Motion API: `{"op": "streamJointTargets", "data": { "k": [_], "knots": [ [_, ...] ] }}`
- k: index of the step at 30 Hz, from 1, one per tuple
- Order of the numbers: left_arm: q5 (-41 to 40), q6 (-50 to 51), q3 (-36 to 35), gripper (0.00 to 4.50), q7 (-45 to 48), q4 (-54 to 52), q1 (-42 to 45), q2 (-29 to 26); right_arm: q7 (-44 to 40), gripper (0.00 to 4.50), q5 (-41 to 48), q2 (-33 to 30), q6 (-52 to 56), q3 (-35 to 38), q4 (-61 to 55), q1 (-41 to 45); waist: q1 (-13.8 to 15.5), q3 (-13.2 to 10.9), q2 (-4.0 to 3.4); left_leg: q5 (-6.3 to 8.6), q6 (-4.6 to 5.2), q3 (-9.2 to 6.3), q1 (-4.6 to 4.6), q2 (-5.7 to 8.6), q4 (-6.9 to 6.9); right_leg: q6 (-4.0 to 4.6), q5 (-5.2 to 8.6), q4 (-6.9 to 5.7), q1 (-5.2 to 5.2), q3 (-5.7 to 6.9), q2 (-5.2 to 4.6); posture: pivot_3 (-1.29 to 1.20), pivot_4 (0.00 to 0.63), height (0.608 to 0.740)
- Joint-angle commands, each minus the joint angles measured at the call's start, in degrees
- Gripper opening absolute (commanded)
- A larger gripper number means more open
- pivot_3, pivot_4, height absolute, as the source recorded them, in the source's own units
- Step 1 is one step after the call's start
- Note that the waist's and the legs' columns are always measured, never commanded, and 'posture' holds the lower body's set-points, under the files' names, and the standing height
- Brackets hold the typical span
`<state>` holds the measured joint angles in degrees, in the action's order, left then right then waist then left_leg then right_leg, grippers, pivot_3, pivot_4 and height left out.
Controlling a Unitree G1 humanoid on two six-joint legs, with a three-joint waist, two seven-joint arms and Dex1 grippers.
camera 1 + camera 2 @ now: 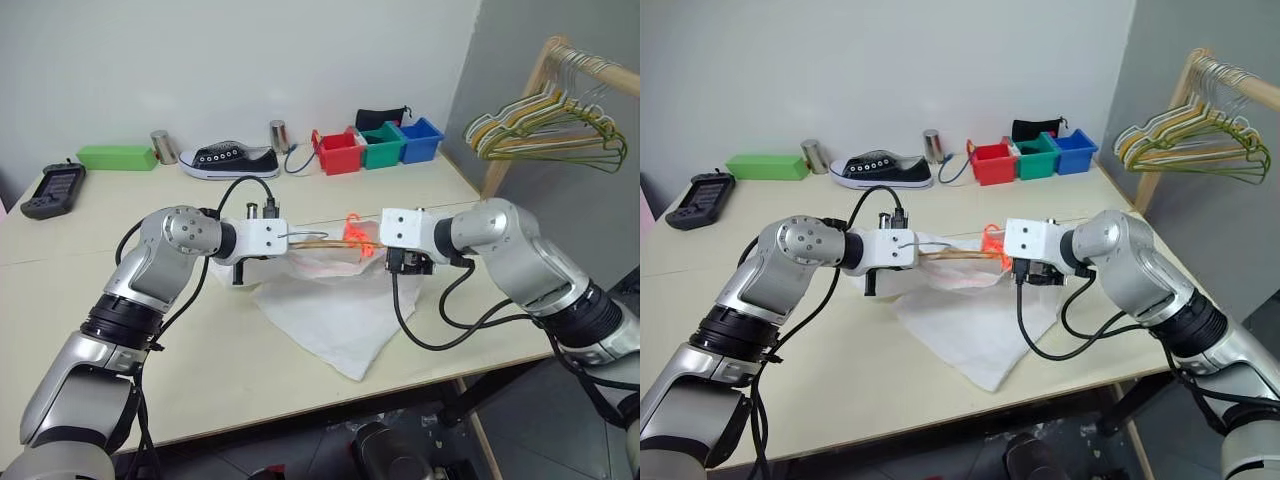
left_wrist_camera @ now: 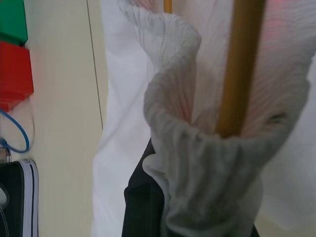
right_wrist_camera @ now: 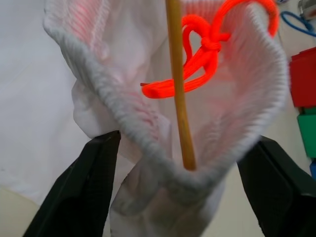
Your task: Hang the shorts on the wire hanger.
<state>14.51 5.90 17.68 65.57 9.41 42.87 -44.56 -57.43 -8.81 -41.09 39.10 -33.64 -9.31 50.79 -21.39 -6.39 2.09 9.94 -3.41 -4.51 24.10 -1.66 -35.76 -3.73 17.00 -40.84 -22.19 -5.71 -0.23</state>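
Shorts (image 1: 330, 300) held above bench (image 1: 90, 300), waistband clenched by left pincer (image 2: 148, 207); wire hanger (image 3: 178, 98) threaded inside. Right pincer (image 3: 177, 187) released, jaws wide. Next: waistband to be regripped & settled on hanger.

pale table (image 1: 120, 330), shorts (image 1: 330, 310), sneaker (image 1: 235, 160), bins (image 1: 380, 145)

In front of me a pale cream counter (image 1: 90, 250) runs back to a plain white wall (image 1: 230, 60). Along its far edge stand a flat green box (image 1: 117, 157), two metal cans (image 1: 164, 147), a black sneaker (image 1: 232, 160) and red (image 1: 337, 152), green (image 1: 381, 147) and blue (image 1: 419, 140) bins. A dark handheld device (image 1: 54, 190) lies near its left end. To my right the wall turns grey (image 1: 520, 40), and a wooden rack (image 1: 560, 60) carries a bunch of hangers (image 1: 545, 125). The floor (image 1: 300, 455) below is dark grey. The light is even.
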Motion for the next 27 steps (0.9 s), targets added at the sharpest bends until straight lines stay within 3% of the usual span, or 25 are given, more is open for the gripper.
{"op": "streamJointTargets", "data": {
  "k": [1,5,8,22,25,27],
  "knots": [
    [-1.5,0.8,-2.0,0.0,0.2,-4.0,1.4,-0.2,0.4,4.42,-2.6,0.9,-4.1,0.1,4.1,0.6,0.0,0.0,0.0,0.0,0.0,0.0,0.0,0.01,0.0,0.0,0.0,0.0,0.0,-0.01,-0.01,-0.24,0.0,0.74],
    [-1.7,1.6,-2.5,0.0,0.1,-5.8,0.2,-1.0,0.5,4.42,-4.1,2.5,-7.5,0.0,8.6,1.2,0.0,0.0,0.0,0.0,0.0,-0.02,-0.03,0.01,0.0,0.0,0.0,-0.02,0.02,0.01,0.0,-0.23,0.0,0.74],
    [-1.7,2.1,-2.8,0.0,-0.1,-6.7,-0.7,-1.5,0.0,3.94,-4.8,3.2,-8.9,0.7,9.8,1.4,0.1,0.0,0.0,0.0,0.0,-0.01,-0.06,0.01,0.0,0.0,0.0,-0.03,0.05,0.0,0.0,-0.22,0.0,0.74],
    [-1.2,1.8,-2.5,0.0,-0.9,-6.9,-0.8,-2.3,-0.3,0.61,-7.1,4.1,-13.0,1.9,11.3,1.2,0.9,0.0,0.0,0.0,0.0,-0.03,-0.08,0.01,-0.03,-0.01,-0.01,-0.03,0.1,0.01,0.01,-0.21,0.0,0.74],
    [-1.0,1.1,-2.2,0.0,-0.9,-6.3,-0.3,-2.2,-0.3,0.01,-7.2,4.1,-12.9,2.3,10.9,1.0,0.9,0.0,0.0,0.0,0.0,-0.03,-0.09,0.01,-0.03,-0.01,-0.01,-0.03,0.1,0.01,0.01,-0.22,0.0,0.74],
    [-0.9,0.8,-2.1,0.0,-1.0,-6.0,0.0,-2.2,-0.3,0.01,-7.3,4.1,-13.0,2.5,11.0,0.9,0.9,0.0,0.0,0.0,0.0,-0.03,-0.09,0.01,-0.04,-0.01,-0.01,-0.03,0.1,0.01,0.01,-0.22,0.0,0.74]
  ]
}}
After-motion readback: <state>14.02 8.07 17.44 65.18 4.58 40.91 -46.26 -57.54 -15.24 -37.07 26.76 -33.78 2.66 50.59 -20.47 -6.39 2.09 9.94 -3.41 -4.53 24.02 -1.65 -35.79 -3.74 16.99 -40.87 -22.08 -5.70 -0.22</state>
